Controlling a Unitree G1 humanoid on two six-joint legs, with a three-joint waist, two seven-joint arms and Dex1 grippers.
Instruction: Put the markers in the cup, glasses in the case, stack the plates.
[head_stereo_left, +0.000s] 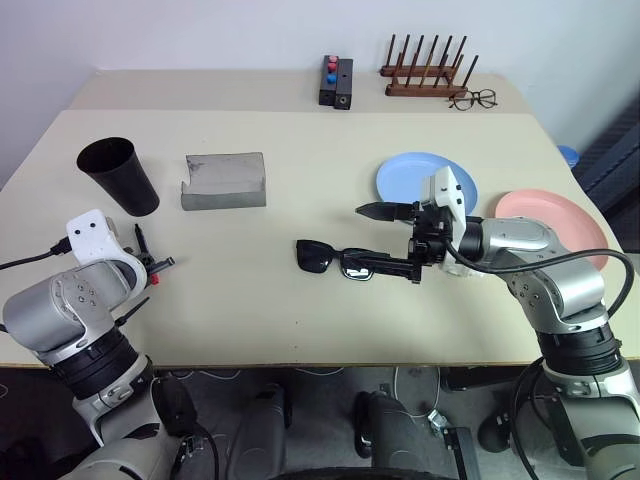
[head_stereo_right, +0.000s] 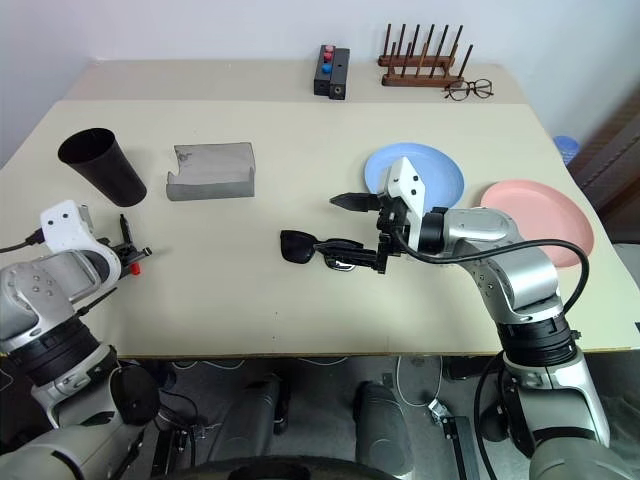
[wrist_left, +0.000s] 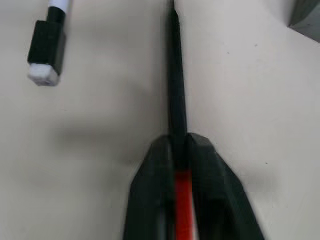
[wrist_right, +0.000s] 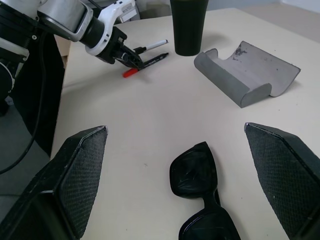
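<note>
Red-and-black marker (wrist_right: 145, 64): on the surface just short of the cup (head_stereo_left: 118, 175), clamped lengthwise by the closed left pincer (wrist_left: 181, 165). Right pincer (wrist_right: 190, 185): spread wide, empty, astride the sunglasses (wrist_right: 197, 192).

Back edge of the beige surface (head_stereo_left: 300, 200) has some clutter: a wooden peg rack (head_stereo_left: 425, 75) near the right corner, thin wire-rimmed clear spectacles (head_stereo_left: 472, 98) lying just beside it, and a small black box (head_stereo_left: 336, 82) with red and blue knobs on top standing to the rack's left.
</note>
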